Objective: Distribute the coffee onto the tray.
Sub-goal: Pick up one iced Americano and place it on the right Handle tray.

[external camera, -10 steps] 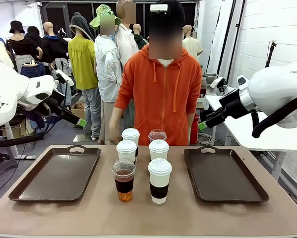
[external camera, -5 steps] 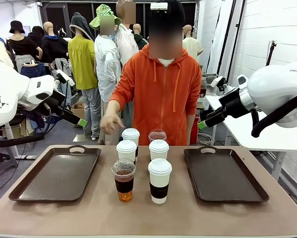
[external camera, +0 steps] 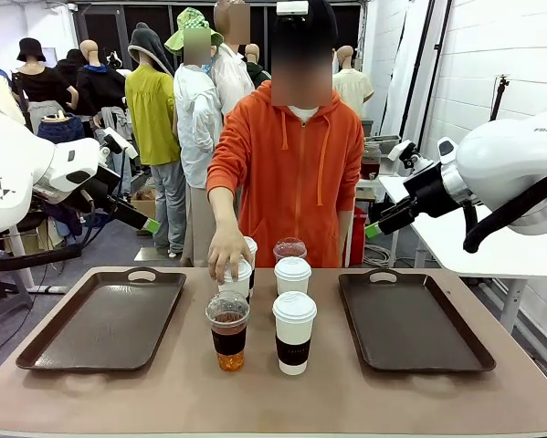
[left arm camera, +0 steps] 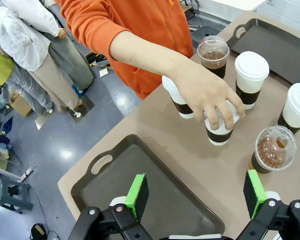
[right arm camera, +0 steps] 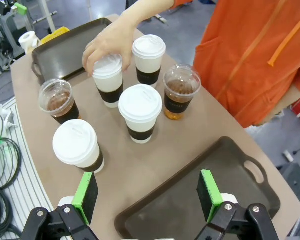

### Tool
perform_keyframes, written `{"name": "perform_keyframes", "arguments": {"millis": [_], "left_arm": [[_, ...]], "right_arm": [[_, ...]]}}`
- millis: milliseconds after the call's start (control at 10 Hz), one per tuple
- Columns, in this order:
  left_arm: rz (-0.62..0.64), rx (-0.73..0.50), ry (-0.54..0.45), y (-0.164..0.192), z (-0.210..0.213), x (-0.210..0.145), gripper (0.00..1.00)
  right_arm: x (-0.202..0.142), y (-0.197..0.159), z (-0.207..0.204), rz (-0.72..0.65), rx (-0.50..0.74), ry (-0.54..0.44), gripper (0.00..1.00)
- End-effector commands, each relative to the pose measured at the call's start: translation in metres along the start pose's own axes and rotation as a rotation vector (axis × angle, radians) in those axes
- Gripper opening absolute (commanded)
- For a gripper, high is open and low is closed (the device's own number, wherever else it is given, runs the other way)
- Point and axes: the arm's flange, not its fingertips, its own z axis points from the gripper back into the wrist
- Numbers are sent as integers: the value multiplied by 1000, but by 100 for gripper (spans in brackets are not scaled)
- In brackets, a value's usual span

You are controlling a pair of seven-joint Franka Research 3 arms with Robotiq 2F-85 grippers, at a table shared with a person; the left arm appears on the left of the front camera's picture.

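Reference item: front white cup point(external camera: 294, 331), lidded and black-sleeved, upright on the table point(external camera: 273, 401) nearest the robot. Just left of it stands the first clear dome-lidded cup point(external camera: 228, 330) of amber drink. The left tray point(external camera: 109, 319) and right tray point(external camera: 410, 319) lie well apart from it on either side, and all six cups stand between them. Directly behind it is the second white cup point(external camera: 292, 274). Behind-left is the third white cup point(external camera: 241, 281), its lid gripped from above by the person's hand point(external camera: 227, 255). Farther behind are the second clear cup point(external camera: 289, 249) and the fourth white cup point(right arm camera: 148, 57). The left gripper point(left arm camera: 195, 195) and right gripper point(right arm camera: 147, 196) are raised to either side, jaws wide, holding nothing
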Motion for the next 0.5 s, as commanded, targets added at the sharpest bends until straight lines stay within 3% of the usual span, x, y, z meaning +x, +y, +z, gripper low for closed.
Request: {"name": "perform_keyframes", "arguments": {"millis": [0,300,400], "left_arm": [[0,-10,-3,-1,-1,0,100],[0,-10,-3,-1,-1,0,100],[0,-10,-3,-1,-1,0,100]], "right_arm": [[-1,-2,-2,10,19,-13,100],[0,0,0,1,0,0,100],[9,-15,-1,11,20,35,100]]}}
